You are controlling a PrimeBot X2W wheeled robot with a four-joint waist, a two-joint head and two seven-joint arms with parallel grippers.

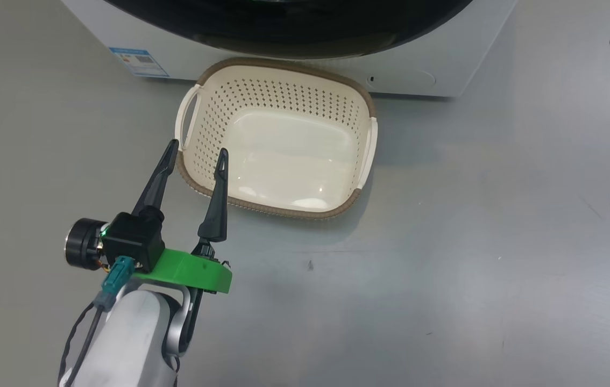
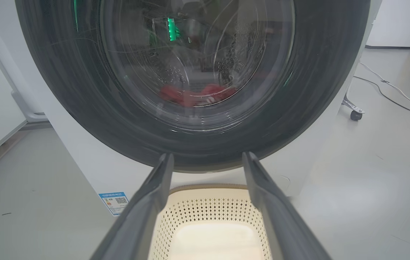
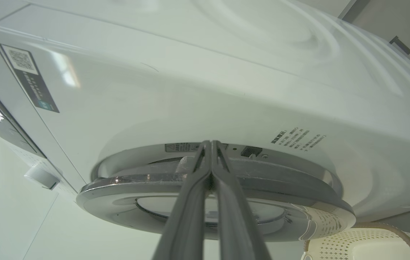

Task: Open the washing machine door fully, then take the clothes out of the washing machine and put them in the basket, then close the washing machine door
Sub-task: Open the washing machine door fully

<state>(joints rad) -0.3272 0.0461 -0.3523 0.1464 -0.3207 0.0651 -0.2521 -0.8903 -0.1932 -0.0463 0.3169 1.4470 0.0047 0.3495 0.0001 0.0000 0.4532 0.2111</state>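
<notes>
Floor [image 1: 445, 242] grey, smooth; basket [image 1: 283, 94] seemingly touching washing machine [image 1: 445, 59].

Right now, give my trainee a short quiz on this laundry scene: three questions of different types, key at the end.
1. True or false: the cream basket holds the red clothes.
2. The left gripper is: A) open, B) shut on the basket rim, C) shut on a garment.
3. Which gripper has its fingertips pressed together at the edge of the washing machine door?
Key: 1 false: the basket is empty and the clothes lie behind the door glass. 2 A. 3 the right gripper.
</notes>
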